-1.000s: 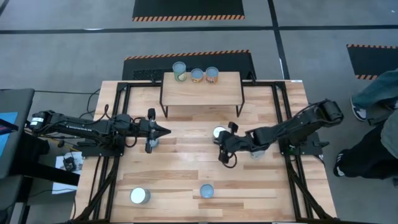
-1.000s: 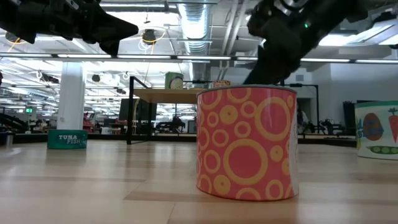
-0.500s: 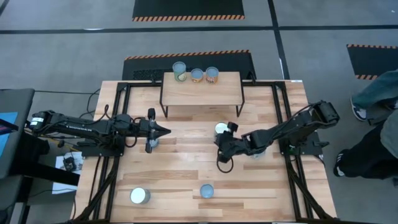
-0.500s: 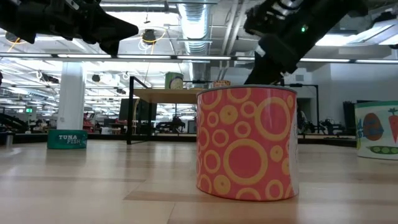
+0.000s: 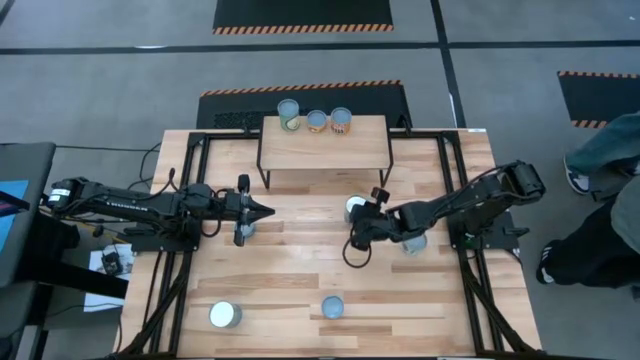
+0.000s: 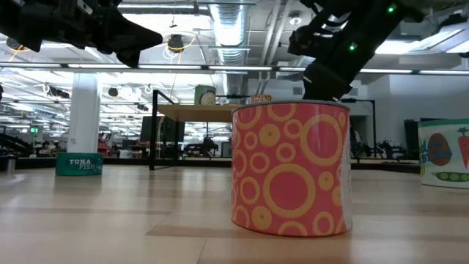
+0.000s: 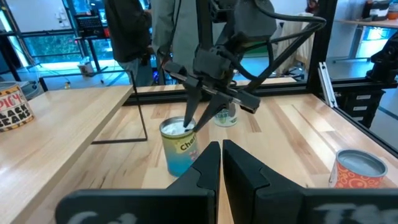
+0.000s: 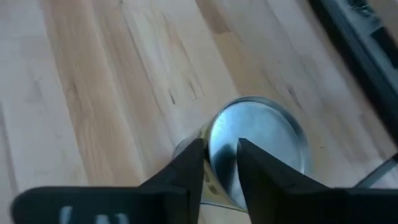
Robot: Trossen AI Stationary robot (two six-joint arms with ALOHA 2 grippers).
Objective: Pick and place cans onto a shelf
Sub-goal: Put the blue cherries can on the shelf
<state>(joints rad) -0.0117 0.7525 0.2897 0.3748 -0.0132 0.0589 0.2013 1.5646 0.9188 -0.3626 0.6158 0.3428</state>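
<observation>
Right claw (image 5: pixel 356 226) hangs over the can (image 5: pixel 355 208) just in front of the shelf (image 5: pixel 323 144), its fingers slightly apart above the lid and not yet clamped on it, while the left claw (image 5: pixel 262 210), fingers together, waits farther to the left of that shelf. Three cans (image 5: pixel 316 120) already stand along the shelf's back edge; judging by that, most of the work is left, with the others spread over the surface (image 5: pixel 290 270) in front of it.

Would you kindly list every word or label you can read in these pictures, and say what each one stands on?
"TUNA FISH": on the green can at the far left of the low view.
"PICY": partial word on the can at the left wrist view's edge; the rest is unreadable.
Yellow letters on the blue can under the right gripper: too blurred.
</observation>
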